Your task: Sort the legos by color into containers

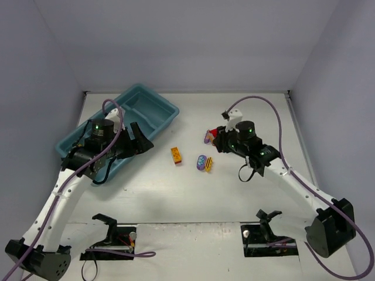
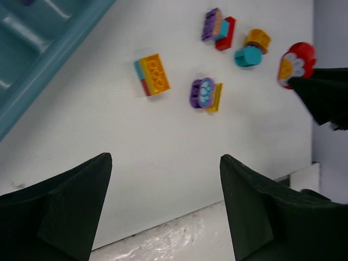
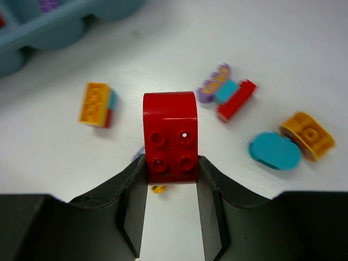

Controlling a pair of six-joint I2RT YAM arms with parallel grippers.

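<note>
My right gripper [image 3: 171, 163] is shut on a red lego [image 3: 169, 136] and holds it above the table; it also shows in the top view [image 1: 218, 136]. Loose legos lie below it: an orange-yellow brick [image 3: 97, 104], a purple, teal and red cluster [image 3: 227, 95], a teal round piece [image 3: 274, 150] and an orange piece [image 3: 307, 135]. My left gripper [image 2: 166, 157] is open and empty, by the teal tray [image 1: 152, 111]. In its view I see the orange brick [image 2: 153, 75], a purple and yellow piece [image 2: 202, 92] and the held red lego [image 2: 298, 62].
The tray's rim [image 3: 49, 27] shows at the upper left of the right wrist view, with a purple piece [image 3: 49, 4] inside. The table's near edge [image 2: 179, 217] shows between my left fingers. Grey walls close in the table on three sides.
</note>
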